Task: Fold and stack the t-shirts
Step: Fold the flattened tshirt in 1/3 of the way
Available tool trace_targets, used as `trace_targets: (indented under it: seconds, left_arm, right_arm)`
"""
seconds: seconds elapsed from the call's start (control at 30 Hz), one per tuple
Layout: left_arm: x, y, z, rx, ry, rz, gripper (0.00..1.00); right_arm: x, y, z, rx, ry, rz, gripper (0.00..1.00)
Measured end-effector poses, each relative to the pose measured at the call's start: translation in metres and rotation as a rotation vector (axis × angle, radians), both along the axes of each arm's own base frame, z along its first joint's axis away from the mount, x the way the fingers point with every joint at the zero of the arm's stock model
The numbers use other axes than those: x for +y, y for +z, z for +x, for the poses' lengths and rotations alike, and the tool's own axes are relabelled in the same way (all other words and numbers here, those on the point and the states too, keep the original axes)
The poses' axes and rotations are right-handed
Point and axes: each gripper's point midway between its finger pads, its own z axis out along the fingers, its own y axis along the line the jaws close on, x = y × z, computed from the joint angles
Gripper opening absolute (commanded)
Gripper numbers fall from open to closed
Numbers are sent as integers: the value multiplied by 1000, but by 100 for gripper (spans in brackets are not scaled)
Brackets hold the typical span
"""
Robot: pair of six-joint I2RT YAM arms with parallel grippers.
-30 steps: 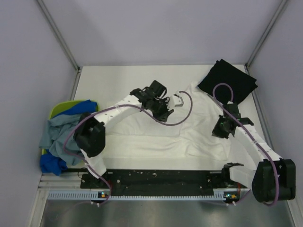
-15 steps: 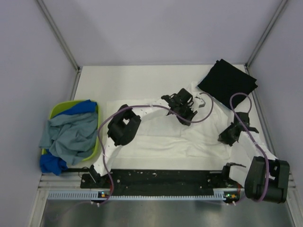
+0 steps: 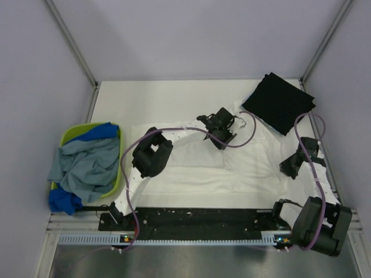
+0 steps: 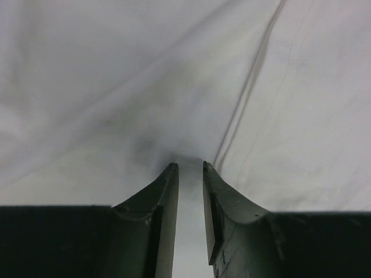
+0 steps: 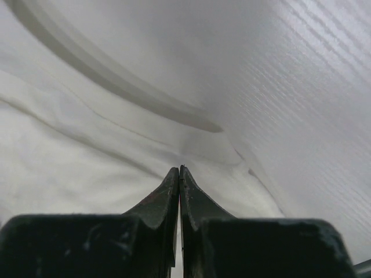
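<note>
Nearest me, the white shirt (image 3: 197,176) lies spread across the middle of the counter (image 3: 151,101). At centre right my right end effector (image 5: 179,169), fingers pressed together, pinches its edge. Just above centre, my left end effector (image 4: 186,167) is empty just over the shirt, fingers barely apart. At far left, a grey-blue shirt (image 3: 87,165) and a blue shirt (image 3: 62,200) heap in the green basket (image 3: 72,134). The black shirt (image 3: 279,102) sits upper right.

Pale lilac-grey walls (image 3: 191,35) close in on three sides, with slim metal posts (image 3: 72,43) slanting up from the back corners. The white surface (image 3: 156,98) is evenly lit. A brushed metal strip (image 3: 191,263) runs along its near edge.
</note>
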Motion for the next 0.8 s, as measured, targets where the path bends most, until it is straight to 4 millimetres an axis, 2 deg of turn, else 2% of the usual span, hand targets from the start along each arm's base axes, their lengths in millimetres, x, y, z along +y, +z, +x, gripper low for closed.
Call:
trace_targets:
  seconds: [0.07, 0.13, 0.2, 0.23, 0.3, 0.37, 0.43, 0.47, 0.53, 0.63, 0.73, 0.8]
  left_arm:
    - [5, 4, -1, -9, -20, 17, 37]
    - [9, 16, -3, -25, -42, 25, 38]
    - [13, 41, -5, -61, -72, 19, 38]
    - [17, 59, -6, -87, -91, 12, 38]
    - [26, 95, -12, -141, -121, -10, 37]
    - [48, 132, -28, -188, -148, -28, 37]
    - [77, 152, -51, -214, -173, -26, 37]
    - [91, 153, -63, -208, -182, -12, 37]
    - [124, 141, -89, -179, -198, 41, 37]
    - [169, 96, -119, -81, -219, 168, 36]
    - [223, 39, -143, 54, -211, 321, 37]
    - [260, 13, -152, 122, -173, 403, 37]
  right_arm:
    - [-6, 13, 5, -18, 10, -31, 7]
    - [-12, 38, 16, -75, 21, -70, 8]
    - [-15, 64, 26, -144, 26, -95, 5]
    - [-15, 78, 31, -182, 31, -103, 2]
    - [-8, 91, 35, -235, 44, -79, 0]
    - [8, 92, 33, -260, 62, 2, 0]
    - [30, 79, 27, -251, 76, 118, 0]
    - [39, 70, 22, -234, 75, 169, 0]
    - [58, 47, 6, -175, 62, 280, 0]
    - [73, 19, -17, -74, 21, 370, 0]
    - [73, 7, -25, -23, -23, 386, 0]
    - [66, 4, -27, -7, -70, 362, 0]
